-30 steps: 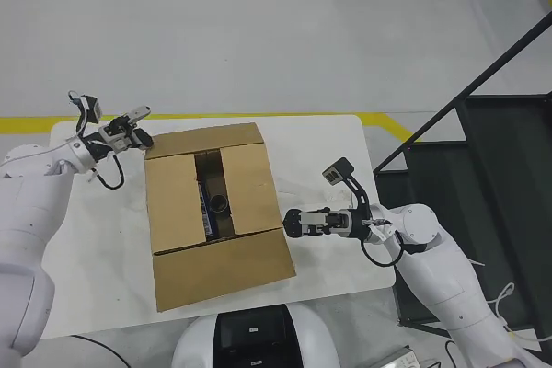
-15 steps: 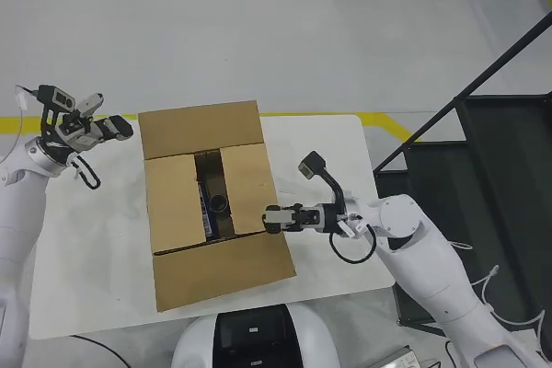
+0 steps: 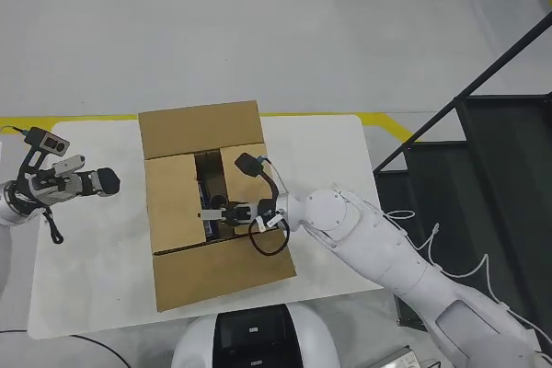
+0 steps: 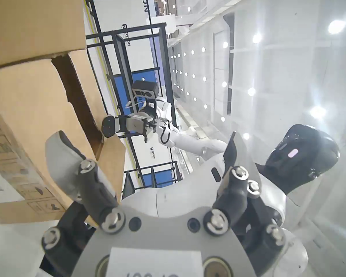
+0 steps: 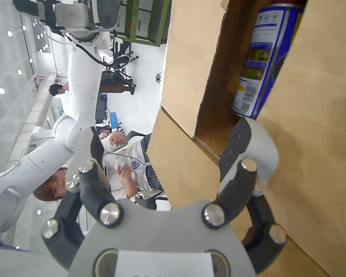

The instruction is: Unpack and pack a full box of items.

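A cardboard box (image 3: 179, 202) stands mid-table with its far flap folded back and its two side flaps leaving a narrow gap. In the gap I see a blue spray can (image 5: 265, 59) with a red cap, also a blue sliver (image 3: 204, 207) from above, and beside it a dark round item (image 3: 220, 200). My right gripper (image 3: 210, 216) hovers open over the gap, nothing between its fingers; in its own view the gripper (image 5: 170, 145) has one fingertip (image 5: 248, 142) at the gap's near end. My left gripper (image 3: 110, 181) is open, left of the box and apart from it; in the left wrist view the gripper (image 4: 147, 151) faces the box side (image 4: 31, 102).
The white table (image 3: 92, 276) has free room left and right of the box. Black metal stairs (image 3: 497, 138) stand beyond the table's right edge. A seated person (image 5: 124, 171) shows in the background of the right wrist view.
The right gripper has travelled left across the right flap to the gap. The left gripper has let the far flap fall back and drawn away to the box's left.
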`<act>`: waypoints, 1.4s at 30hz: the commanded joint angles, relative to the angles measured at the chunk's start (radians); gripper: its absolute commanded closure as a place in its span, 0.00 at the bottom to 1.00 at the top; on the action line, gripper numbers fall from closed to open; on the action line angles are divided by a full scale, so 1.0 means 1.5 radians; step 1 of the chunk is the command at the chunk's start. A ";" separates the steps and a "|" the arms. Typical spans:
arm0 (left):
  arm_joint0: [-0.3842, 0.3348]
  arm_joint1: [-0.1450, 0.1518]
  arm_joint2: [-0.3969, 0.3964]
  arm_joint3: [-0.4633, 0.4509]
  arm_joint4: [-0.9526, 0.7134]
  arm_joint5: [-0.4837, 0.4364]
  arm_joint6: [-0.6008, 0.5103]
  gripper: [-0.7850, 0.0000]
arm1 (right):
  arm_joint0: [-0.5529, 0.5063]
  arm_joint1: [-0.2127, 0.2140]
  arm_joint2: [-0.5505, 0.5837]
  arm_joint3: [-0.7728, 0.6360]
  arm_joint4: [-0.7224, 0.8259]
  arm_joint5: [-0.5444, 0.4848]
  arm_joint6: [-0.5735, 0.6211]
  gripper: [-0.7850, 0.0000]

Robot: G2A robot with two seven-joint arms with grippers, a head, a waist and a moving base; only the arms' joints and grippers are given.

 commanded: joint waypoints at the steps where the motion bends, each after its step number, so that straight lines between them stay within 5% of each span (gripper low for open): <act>1: -0.002 0.000 0.001 0.002 0.000 0.000 0.001 0.00 | 0.001 0.000 -0.001 0.001 -0.001 0.001 0.001 0.00; 15: 0.007 0.001 0.005 -0.027 0.041 0.006 0.046 0.00 | 0.000 -0.007 -0.013 -0.007 -0.002 0.012 -0.014 0.00; 27: 0.037 0.016 -0.058 -0.039 0.049 0.025 0.055 0.00 | 0.105 -0.087 -0.133 0.126 0.024 0.046 -0.031 0.00; 35: 0.058 0.021 -0.099 -0.052 0.000 0.040 0.073 0.00 | 0.120 -0.117 -0.150 0.126 0.051 -0.104 -0.005 0.00; 42: 0.067 0.021 -0.116 -0.078 -0.041 0.056 0.074 0.00 | 0.140 -0.147 -0.180 0.102 0.011 -0.145 -0.038 0.00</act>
